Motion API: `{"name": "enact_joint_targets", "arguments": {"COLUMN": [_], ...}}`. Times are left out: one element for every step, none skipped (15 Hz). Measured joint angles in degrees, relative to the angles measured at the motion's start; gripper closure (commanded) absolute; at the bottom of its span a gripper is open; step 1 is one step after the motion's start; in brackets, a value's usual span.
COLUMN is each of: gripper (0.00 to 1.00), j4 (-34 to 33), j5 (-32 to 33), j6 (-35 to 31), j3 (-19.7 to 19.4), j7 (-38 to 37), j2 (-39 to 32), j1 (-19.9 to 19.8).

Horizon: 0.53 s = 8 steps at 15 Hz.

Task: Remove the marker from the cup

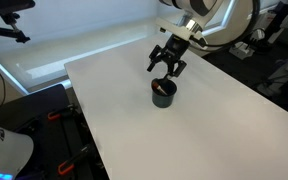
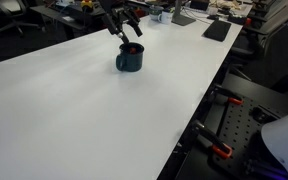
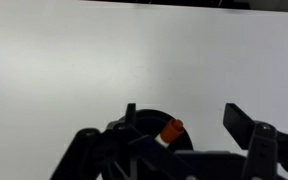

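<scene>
The small black cup [image 1: 164,94] stands on the white table in both exterior views [image 2: 130,59]. The reddish-orange marker [image 3: 170,130] stands inside it, its tip showing at the rim in the wrist view and in an exterior view [image 1: 161,86]. My gripper [image 1: 167,67] hangs just above the cup, fingers spread apart and empty; it also shows in an exterior view [image 2: 125,30]. In the wrist view the cup [image 3: 154,125] sits low between my fingers [image 3: 180,122], partly hidden by the gripper body.
The white table [image 1: 184,130] spreads wide around the cup. Its edges drop off to dark equipment and red-handled clamps [image 2: 220,150]. Desks with clutter stand behind [image 2: 184,15].
</scene>
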<state>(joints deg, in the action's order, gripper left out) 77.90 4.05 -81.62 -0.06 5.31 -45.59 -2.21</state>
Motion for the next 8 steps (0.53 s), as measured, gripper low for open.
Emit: {"name": "enact_joint_targets", "arguments": {"gripper": [0.0,0.0,0.0,0.0,0.0,0.0,0.0,0.0], "j4": [0.0,0.0,0.0,0.0,0.0,0.0,0.0,0.0], "j5": [0.0,0.0,0.0,0.0,0.0,0.0,0.0,0.0], "j6": [0.0,0.0,0.0,0.0,0.0,0.0,0.0,0.0], "j3": [0.0,0.0,0.0,0.0,0.0,0.0,0.0,0.0], "j7": [0.0,0.0,0.0,0.0,0.0,0.0,0.0,0.0], "j2": [-0.2,-0.2,-0.2,-0.2,-0.2,-0.2,-0.2,-0.2], "j1": [0.0,0.0,0.0,0.0,0.0,0.0,0.0,0.0]}}
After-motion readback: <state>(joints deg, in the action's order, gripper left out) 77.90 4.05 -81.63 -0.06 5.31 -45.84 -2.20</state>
